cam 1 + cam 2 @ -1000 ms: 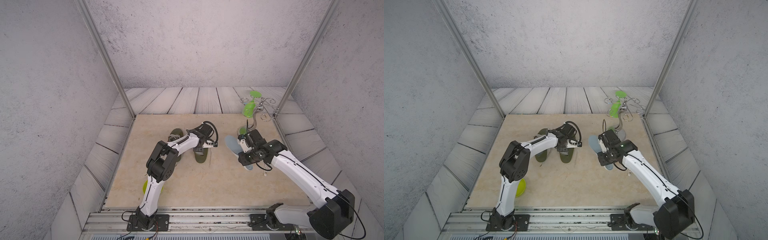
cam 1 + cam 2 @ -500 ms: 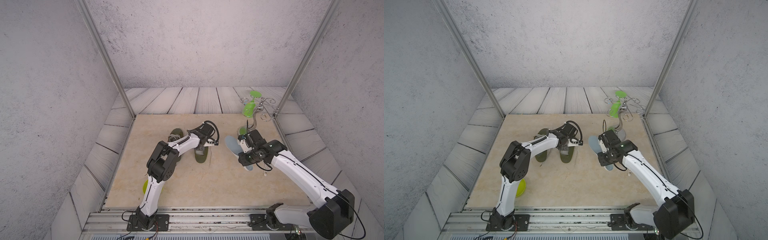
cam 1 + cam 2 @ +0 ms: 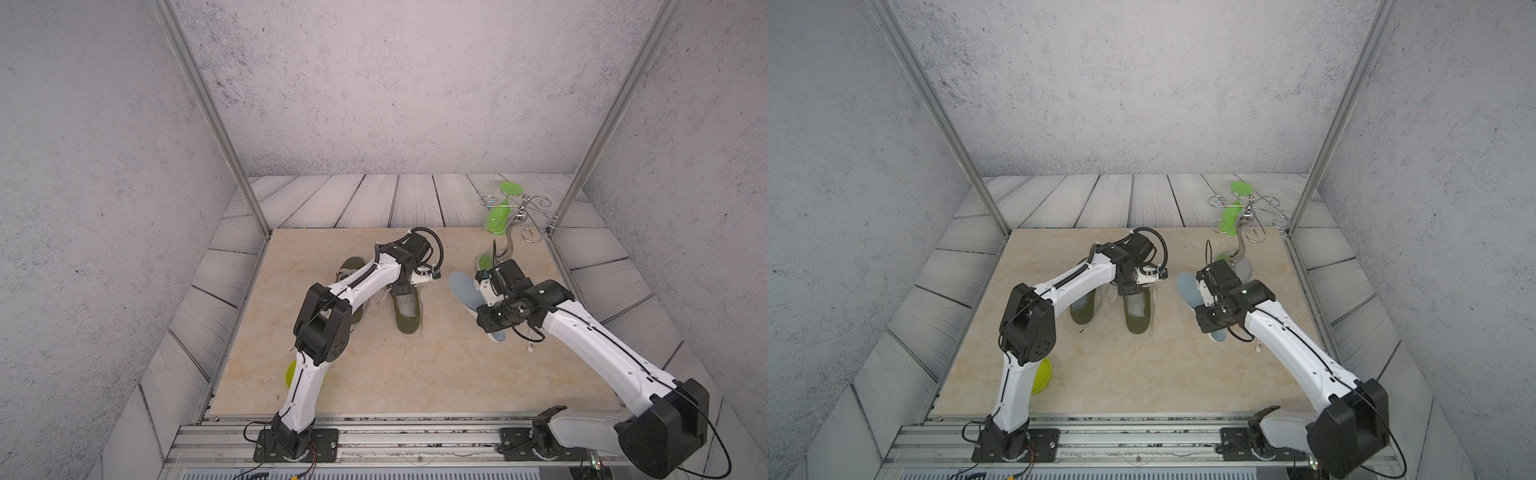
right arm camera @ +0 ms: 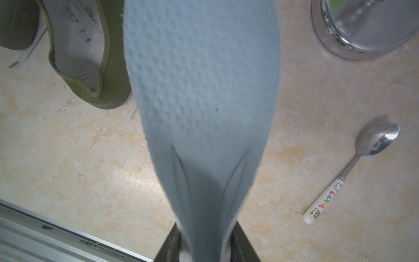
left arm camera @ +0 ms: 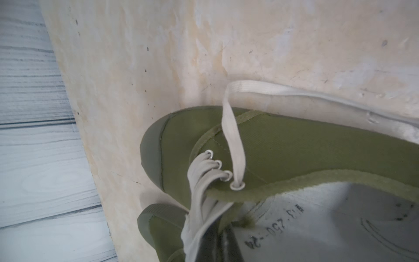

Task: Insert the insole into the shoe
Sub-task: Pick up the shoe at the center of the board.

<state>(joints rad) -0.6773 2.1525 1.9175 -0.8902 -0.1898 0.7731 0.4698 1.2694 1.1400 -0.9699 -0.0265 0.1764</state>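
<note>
1. On the mat [image 3: 374,374], I judge the job about half done: the insole [image 4: 201,90] is picked up but not yet in the shoe [image 3: 407,316], which lies open just beside it.
2. My left arm reaches over the shoe, wrist bent down at its lace end. My right arm stretches forward, carrying the insole.
3. My right gripper [image 4: 204,245] clamps the insole's heel, creasing it.
4. My left gripper [image 5: 223,238] is closed tight by the laces; whether it pinches cloth I cannot tell.
5. Remaining: steer the toe end inside and press flat.

Grey textured walls [image 3: 395,83] enclose a plank floor [image 3: 374,199] and beige mat [image 3: 374,374].
</note>
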